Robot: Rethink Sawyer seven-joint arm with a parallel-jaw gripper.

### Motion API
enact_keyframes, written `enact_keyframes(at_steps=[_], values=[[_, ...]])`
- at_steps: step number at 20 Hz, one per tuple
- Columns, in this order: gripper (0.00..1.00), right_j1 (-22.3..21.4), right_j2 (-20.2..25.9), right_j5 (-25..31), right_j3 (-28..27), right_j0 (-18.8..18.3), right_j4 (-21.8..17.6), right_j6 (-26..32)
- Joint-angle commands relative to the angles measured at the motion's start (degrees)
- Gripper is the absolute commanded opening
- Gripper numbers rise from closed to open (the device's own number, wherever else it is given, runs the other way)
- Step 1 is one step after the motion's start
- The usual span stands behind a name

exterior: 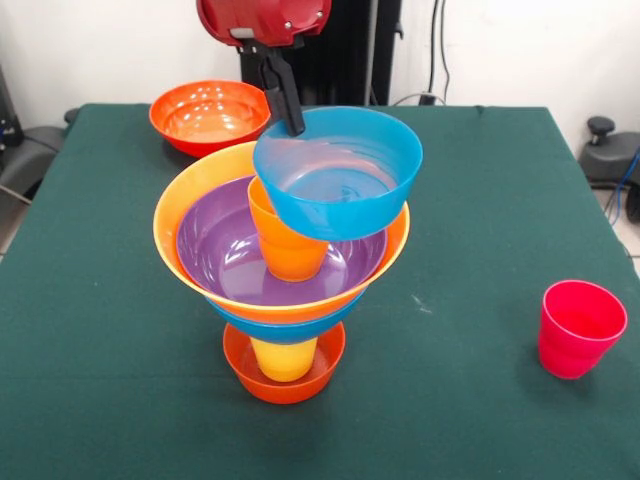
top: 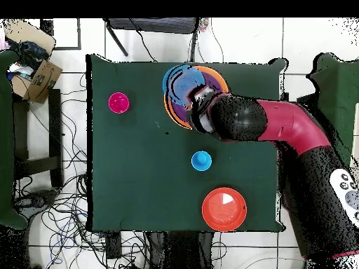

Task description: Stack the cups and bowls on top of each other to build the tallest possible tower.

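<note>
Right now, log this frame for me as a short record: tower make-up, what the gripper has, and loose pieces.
tower: from the bottom, small red-orange bowl, yellow cup, blue-rimmed bowl, large light orange bowl, purple bowl, orange cup
gripper: shut on the rim of the large blue bowl
large blue bowl: tilted, over the orange cup; contact unclear
loose on table: pinkish red cup, medium red-orange bowl, blue cup

Green table [exterior: 480,220], cardboard box [top: 43,76], floor cables [top: 49,210]
</note>
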State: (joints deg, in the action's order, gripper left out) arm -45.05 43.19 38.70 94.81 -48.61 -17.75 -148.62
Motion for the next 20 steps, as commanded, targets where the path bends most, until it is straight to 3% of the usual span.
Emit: enact_keyframes(at_steps=[1, 20], values=[[0.0, 1.09, 2.21, 4.42, 1.93, -0.43, -4.1, 16.07], [0.0, 0.47, 2.12, 6.45, 2.71, -1.04, -5.26, 16.91]])
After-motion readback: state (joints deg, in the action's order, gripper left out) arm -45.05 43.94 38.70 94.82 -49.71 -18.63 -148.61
